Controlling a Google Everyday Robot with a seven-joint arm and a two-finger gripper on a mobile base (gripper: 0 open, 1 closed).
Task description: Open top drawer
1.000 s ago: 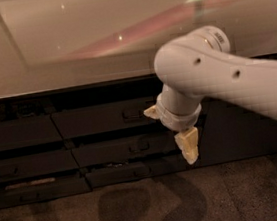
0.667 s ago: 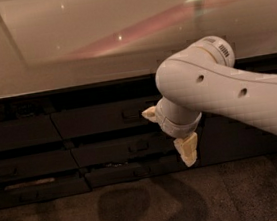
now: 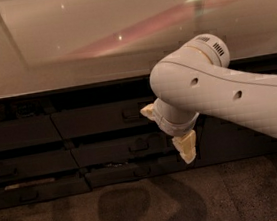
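The top drawer [image 3: 99, 120] is a long dark front just under the counter, with a small dark bar handle [image 3: 131, 114] near its middle. It sits flush with the drawers around it. My gripper [image 3: 168, 129] hangs in front of the drawer bank, just right of that handle. One cream finger [image 3: 148, 112] shows beside the handle and the other [image 3: 186, 147] lower down, over the drawers below. The fingers stand apart, open, with nothing seen between them. My white arm [image 3: 227, 96] hides the drawer's right end.
A pale glossy counter top [image 3: 93, 32] runs above the drawers. Narrower dark drawers [image 3: 118, 149] stack below and to the left [image 3: 15, 135]. Brown carpet [image 3: 140, 208] covers the floor in front, with the arm's shadow on it.
The arm's upper link has sunk slightly and shifted; the gripper has stayed almost in the same place in front of the drawers. The drawers have not moved.
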